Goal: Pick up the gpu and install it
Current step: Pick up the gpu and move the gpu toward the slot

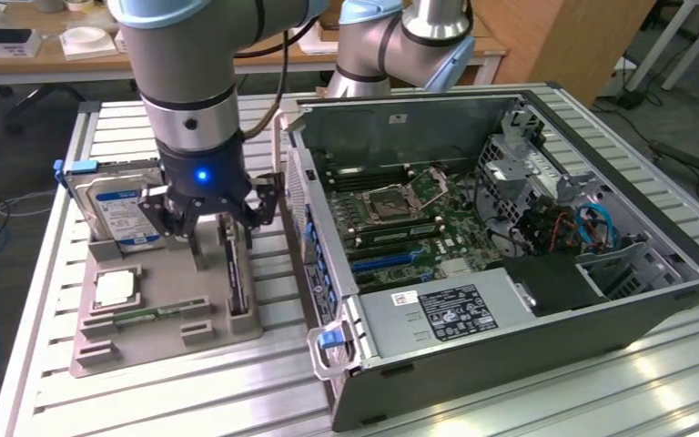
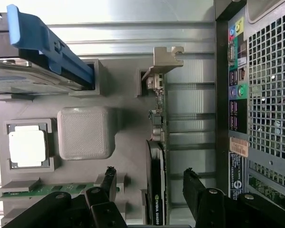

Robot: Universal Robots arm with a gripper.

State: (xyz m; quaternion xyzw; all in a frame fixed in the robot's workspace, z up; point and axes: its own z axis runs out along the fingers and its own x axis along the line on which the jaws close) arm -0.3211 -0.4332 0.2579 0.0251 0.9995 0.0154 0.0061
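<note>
While the gpu (image 2: 156, 190) stands edgewise in the gray tray (image 1: 143, 341) (a hard drive (image 1: 113, 205) beside it), the gripper (image 2: 149, 172) straddles it, fingers spread and released.

jaws spread over upright gpu (image 1: 239, 279) in grey tray (image 1: 143, 344)

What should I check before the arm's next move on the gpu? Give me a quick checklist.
1. Gripper open: ok.
2. Fingers straddle the gpu, one on each side, not touching it: ok.
3. The gpu stands on edge in the gray holder: ok.
4. Hard drive clear of the gripper: ok.
5. Computer case open, motherboard exposed: ok.
6. Target slot free: cannot tell.
</note>
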